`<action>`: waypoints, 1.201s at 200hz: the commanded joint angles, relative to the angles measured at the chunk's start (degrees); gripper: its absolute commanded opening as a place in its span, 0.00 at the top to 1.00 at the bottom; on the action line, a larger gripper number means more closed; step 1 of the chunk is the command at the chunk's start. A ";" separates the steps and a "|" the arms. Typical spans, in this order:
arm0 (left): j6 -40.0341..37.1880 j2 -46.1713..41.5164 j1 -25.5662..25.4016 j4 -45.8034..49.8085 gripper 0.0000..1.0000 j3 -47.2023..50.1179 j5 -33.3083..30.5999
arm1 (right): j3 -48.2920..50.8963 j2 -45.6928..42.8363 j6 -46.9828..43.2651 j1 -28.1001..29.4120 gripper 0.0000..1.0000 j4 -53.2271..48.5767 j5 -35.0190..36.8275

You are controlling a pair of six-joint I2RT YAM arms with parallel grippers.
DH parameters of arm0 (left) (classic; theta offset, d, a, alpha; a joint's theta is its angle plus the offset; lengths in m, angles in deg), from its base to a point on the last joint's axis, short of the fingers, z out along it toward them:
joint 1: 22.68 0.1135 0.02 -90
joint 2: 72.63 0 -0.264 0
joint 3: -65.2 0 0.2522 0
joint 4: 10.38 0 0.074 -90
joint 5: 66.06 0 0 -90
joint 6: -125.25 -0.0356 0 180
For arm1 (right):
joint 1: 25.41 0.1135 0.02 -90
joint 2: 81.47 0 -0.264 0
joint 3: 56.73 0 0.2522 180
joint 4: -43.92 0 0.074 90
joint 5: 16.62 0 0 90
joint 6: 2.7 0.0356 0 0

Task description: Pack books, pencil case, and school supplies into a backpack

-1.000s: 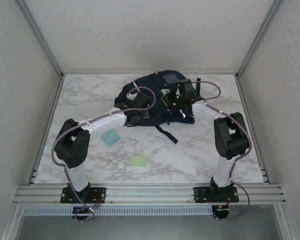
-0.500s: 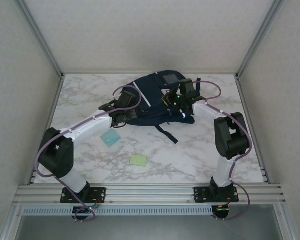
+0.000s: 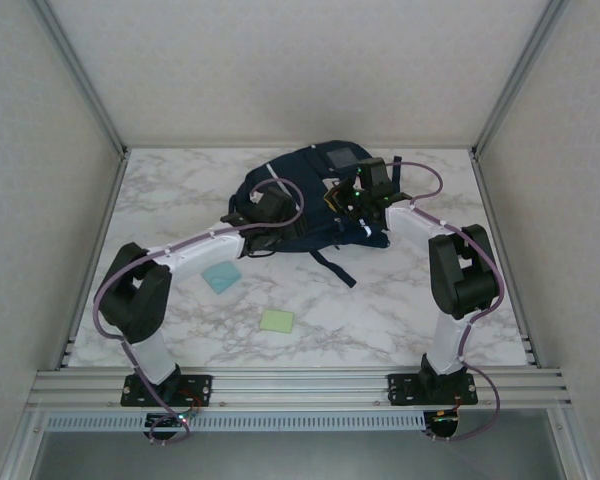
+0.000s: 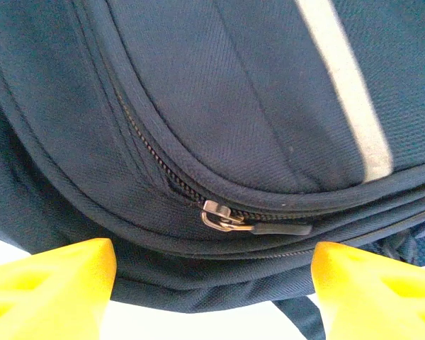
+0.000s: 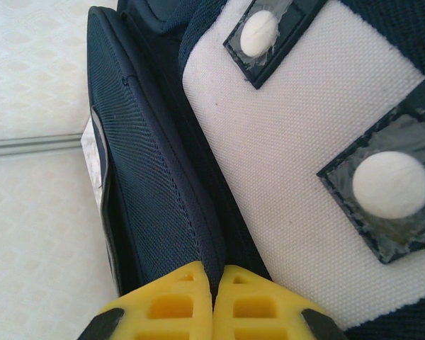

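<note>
The backpack lies far on the bench, partly hidden by both arms. The left gripper stands wide before its zipper pull. The right gripper is closed at its edge; whether it pinches fabric is unclear.

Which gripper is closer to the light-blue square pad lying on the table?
Left. The left gripper is at the backpack's left front edge, just beyond the light-blue pad. The right gripper is over the backpack's right side, clearly farther from the pad.

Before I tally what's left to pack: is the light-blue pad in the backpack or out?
Out: the light-blue pad lies flat on the table, apart from the backpack.
</note>
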 commanded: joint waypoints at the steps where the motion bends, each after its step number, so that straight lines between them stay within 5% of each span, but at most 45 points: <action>1: -0.93 2.22 -0.47 -1.50 0.28 -3.17 -1.65 | -2.04 -2.32 0.93 -0.01 1.00 4.52 -3.62; 56: -0.65 5.48 1.25 -0.51 0.24 -6.30 -9.96 | -0.29 -3.07 1.84 -0.06 1.00 6.31 -5.57; 89: 3.55 2.01 4.58 -0.40 0.25 -2.43 -12.84 | 1.04 -3.72 0.53 -0.69 1.00 5.91 -5.98; 134: 0.08 -5.68 10.10 4.34 0.33 3.76 -14.94 | 3.90 -5.08 -0.07 -3.37 1.00 5.92 -5.96; 190: -8.48 -13.17 10.54 9.37 0.33 6.16 -10.13 | 1.53 -4.58 -1.78 -4.66 1.00 4.10 -6.19; 240: -17.12 -14.39 8.87 1.84 0.33 5.56 2.57 | 0.23 -4.57 -2.69 -4.63 1.00 2.37 -7.11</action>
